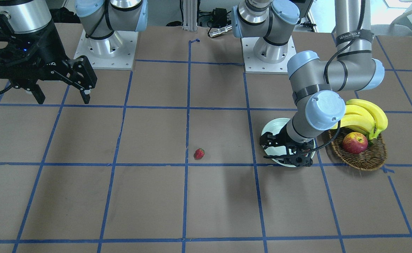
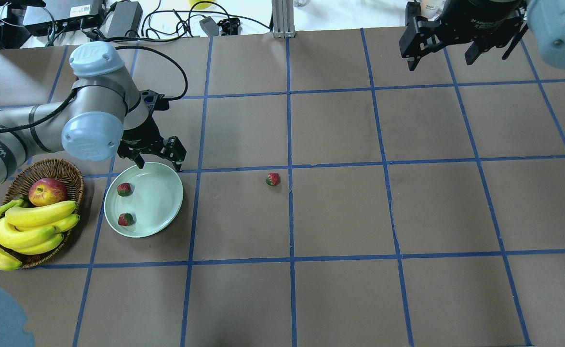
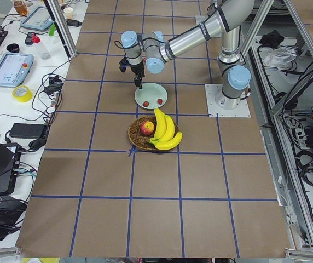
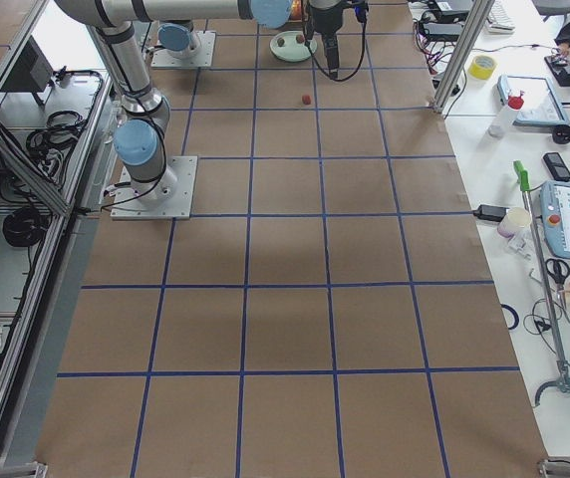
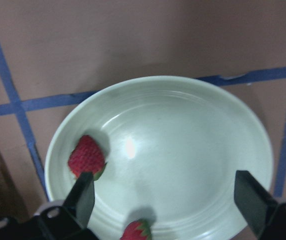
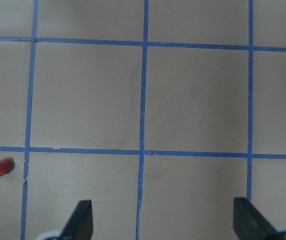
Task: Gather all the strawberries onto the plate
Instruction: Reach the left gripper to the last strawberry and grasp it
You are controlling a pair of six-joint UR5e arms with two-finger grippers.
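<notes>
The pale mint plate point(image 2: 154, 202) lies at the table's left, with two strawberries in it: one point(image 2: 124, 189) near its far-left rim and one point(image 2: 126, 219) near its near-left rim. The left wrist view shows the plate point(image 5: 183, 160) and both berries point(image 5: 86, 157) point(image 5: 135, 231). The third strawberry point(image 2: 273, 179) lies alone on the brown table near the middle point(image 1: 199, 153). My left gripper point(image 2: 159, 161) hangs open and empty over the plate's far edge point(image 5: 165, 200). My right gripper point(image 2: 440, 55) is open and empty, raised at the far right point(image 6: 163, 222).
A brown wicker basket point(image 2: 51, 166) with a red apple point(image 2: 47, 191) and a bunch of bananas point(image 2: 27, 229) stands just left of the plate. Blue tape lines grid the brown table. The arm bases point(image 1: 105, 49) stand at the robot's side.
</notes>
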